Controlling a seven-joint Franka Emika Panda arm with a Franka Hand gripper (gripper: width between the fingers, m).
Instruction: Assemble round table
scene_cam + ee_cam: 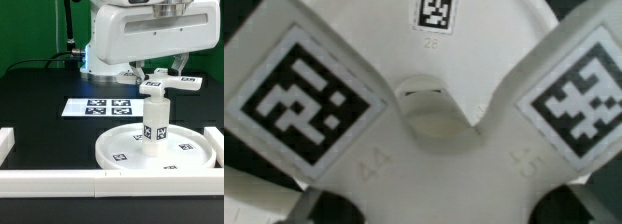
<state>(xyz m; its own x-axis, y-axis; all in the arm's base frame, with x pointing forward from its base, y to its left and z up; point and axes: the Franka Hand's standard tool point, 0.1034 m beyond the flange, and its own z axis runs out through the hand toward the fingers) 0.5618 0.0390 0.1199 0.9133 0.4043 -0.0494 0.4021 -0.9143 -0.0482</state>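
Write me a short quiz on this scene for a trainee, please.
1. True or false: the post lies flat beside the disc.
2. Which part is in the air? A) the cross B) the marker board C) a rail
3. Fill in: the cross hangs just ___ the post's top.

Key:
1. False. The post stands upright at the disc's middle.
2. A.
3. above
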